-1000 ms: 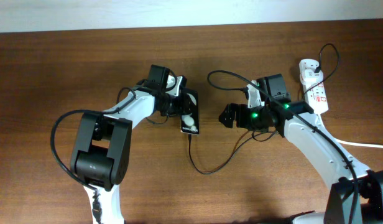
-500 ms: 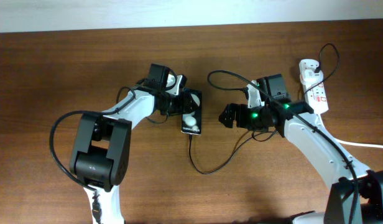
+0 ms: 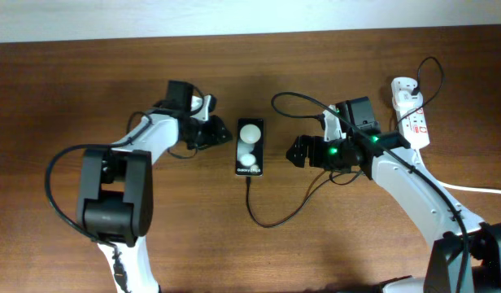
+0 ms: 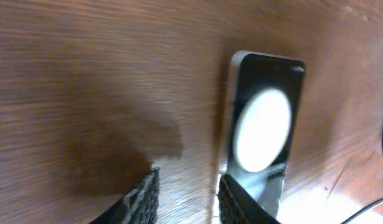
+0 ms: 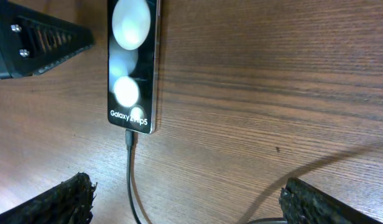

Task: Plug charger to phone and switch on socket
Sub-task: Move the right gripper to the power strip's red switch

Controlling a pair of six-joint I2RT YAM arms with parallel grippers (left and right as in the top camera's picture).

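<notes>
The phone (image 3: 250, 146) lies flat on the table, its two white patches facing up. It also shows in the left wrist view (image 4: 266, 124) and the right wrist view (image 5: 132, 68). The charger cable (image 3: 267, 221) is plugged into the phone's near end (image 5: 129, 140) and loops away towards the right. My left gripper (image 3: 216, 135) is open and empty just left of the phone (image 4: 185, 199). My right gripper (image 3: 296, 152) is open wide and empty to the right of the phone, over the cable (image 5: 188, 205). The socket (image 3: 413, 114) lies at the far right.
A white adapter (image 3: 402, 88) sits in the far end of the socket. A thick white cord (image 3: 478, 189) runs off the right edge. The black cable (image 3: 295, 98) arcs over the table behind the right arm.
My left gripper has moved away from the phone and drawn back to the left. The phone stays in place. The right arm has not moved.
</notes>
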